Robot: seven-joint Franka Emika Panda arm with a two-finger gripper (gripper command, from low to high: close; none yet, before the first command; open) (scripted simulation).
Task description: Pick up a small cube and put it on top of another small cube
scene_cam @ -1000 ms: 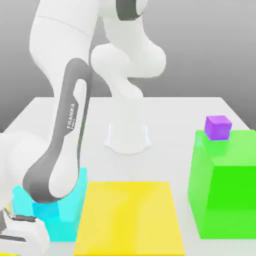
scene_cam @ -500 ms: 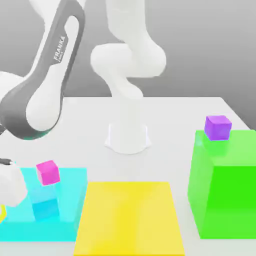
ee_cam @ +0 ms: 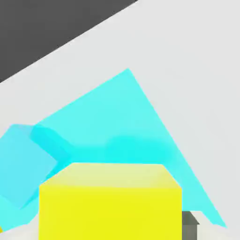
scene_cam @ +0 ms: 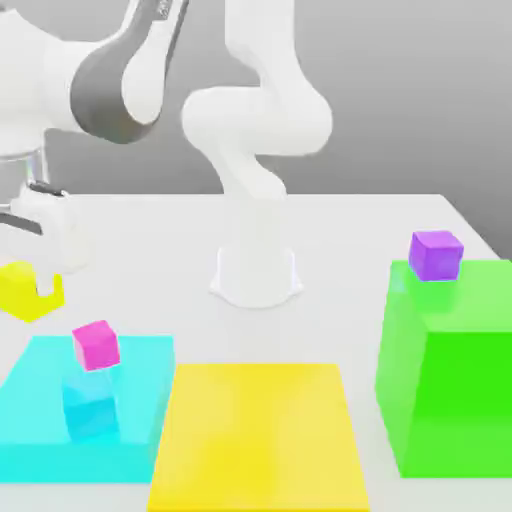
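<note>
And there it is, the yellow cube (scene_cam: 22,294) pinched in the fingers (scene_cam: 34,285), up above the tabletop (scene_cam: 330,320); the magenta cube (scene_cam: 96,346) sits at four o'clock from them in the exterior view, the blue cube (scene_cam: 90,407) nearer five.

Simulated robot lab (plain table (scene_cam: 330,220), grey backdrop).

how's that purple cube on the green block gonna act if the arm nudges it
The purple cube looks rigid, so it would probably keep its shape. Its flat faces suggest it would slide rather than roll. Perched near an edge of the tall green block, it might well drop off if pushed that way.
</note>
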